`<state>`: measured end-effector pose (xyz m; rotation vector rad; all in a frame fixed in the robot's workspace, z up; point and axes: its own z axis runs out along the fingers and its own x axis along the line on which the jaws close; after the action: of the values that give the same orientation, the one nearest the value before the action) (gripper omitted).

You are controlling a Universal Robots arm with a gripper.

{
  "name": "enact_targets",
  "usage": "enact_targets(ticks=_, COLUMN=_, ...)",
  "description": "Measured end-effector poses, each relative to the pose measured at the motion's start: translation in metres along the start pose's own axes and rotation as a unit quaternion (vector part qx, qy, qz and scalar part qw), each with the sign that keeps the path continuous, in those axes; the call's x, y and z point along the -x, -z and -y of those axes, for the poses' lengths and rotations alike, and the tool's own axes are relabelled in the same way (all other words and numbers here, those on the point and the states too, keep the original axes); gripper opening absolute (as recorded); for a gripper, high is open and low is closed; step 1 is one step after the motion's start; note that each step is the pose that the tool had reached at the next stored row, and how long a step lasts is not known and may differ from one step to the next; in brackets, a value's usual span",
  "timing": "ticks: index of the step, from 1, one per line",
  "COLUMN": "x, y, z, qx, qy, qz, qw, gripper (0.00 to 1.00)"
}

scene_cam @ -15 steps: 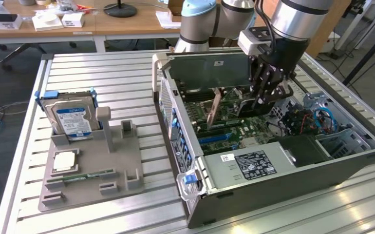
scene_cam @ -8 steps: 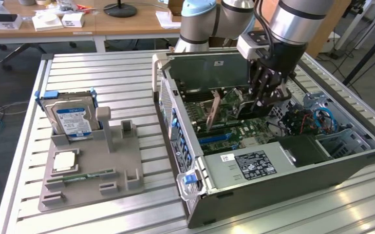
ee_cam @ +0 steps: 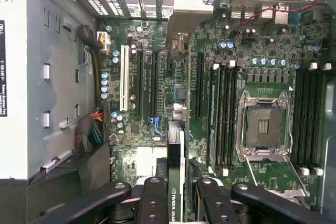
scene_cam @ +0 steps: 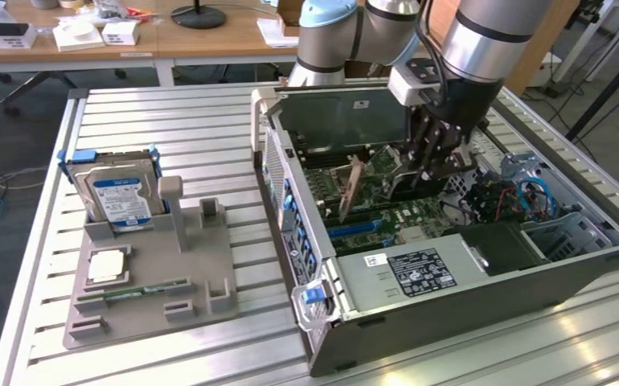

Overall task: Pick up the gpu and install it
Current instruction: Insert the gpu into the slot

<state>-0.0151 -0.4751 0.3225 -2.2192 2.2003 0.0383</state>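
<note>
Two fingers point(ee_cam: 152, 203) clamped on gpu point(ee_cam: 175, 182), wrist view — edge-on over motherboard point(ee_cam: 142, 129), exterior view — inside case point(scene_cam: 449, 322)

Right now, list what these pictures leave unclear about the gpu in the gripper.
Wrist view: the gpu is seen edge-on and hides what lies beneath it, so seating is unclear.
Wrist view: the gripper is cut off by the frame edge.
Exterior view: the gripper hides most of the gpu, including its lower edge.
</note>
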Motion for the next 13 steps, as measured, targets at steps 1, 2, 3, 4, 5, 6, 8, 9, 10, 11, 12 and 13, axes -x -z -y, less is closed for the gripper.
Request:
enact_targets(ticks=1, x=0.0000, y=-0.0009, z=0.0000, qx=0.0000, qy=0.000, qz=0.0000, qw=1.0000, gripper=0.26)
enact_targets(ticks=2, x=-0.0001, y=-0.0016, z=0.0000, qx=0.0000, qy=0.000, qz=-0.0001, qw=1.0000, gripper=0.26)
enact_targets(ticks=3, x=-0.0001, y=-0.0020, z=0.0000, qx=0.0000, qy=0.000, qz=-0.0001, qw=1.0000, gripper=0.26)
enact_targets(ticks=4, x=-0.0001, y=-0.0021, z=0.0000, qx=0.0000, qy=0.000, qz=-0.0002, qw=1.0000, gripper=0.26)
enact_targets(ticks=5, x=-0.0001, y=-0.0021, z=0.0000, qx=0.0001, qy=0.000, qz=-0.0002, qw=1.0000, gripper=0.26)
enact_targets(ticks=6, x=-0.0001, y=-0.0021, z=0.0000, qx=0.0000, qy=0.000, qz=-0.0002, qw=1.0000, gripper=0.26)
enact_targets(ticks=8, x=-0.0001, y=-0.0022, z=0.0000, qx=0.0000, qy=0.000, qz=-0.0001, qw=1.0000, gripper=0.26)
enact_targets(ticks=9, x=-0.0001, y=-0.0022, z=0.0000, qx=0.0000, qy=0.000, qz=-0.0001, qw=1.0000, gripper=0.26)
enact_targets(ticks=10, x=-0.0001, y=-0.0022, z=0.0000, qx=0.0000, qy=0.000, qz=-0.0001, qw=1.0000, gripper=0.26)
enact_targets(ticks=11, x=-0.0001, y=-0.0022, z=0.0000, qx=0.0000, qy=0.000, qz=-0.0001, qw=1.0000, gripper=0.26)
enact_targets(ticks=12, x=-0.0001, y=-0.0022, z=0.0000, qx=0.0000, qy=0.000, qz=-0.0001, qw=1.0000, gripper=0.26)
enact_targets(ticks=13, x=-0.0001, y=-0.0022, z=-0.0005, qx=0.0000, qy=0.000, qz=0.0000, qw=1.0000, gripper=0.26)
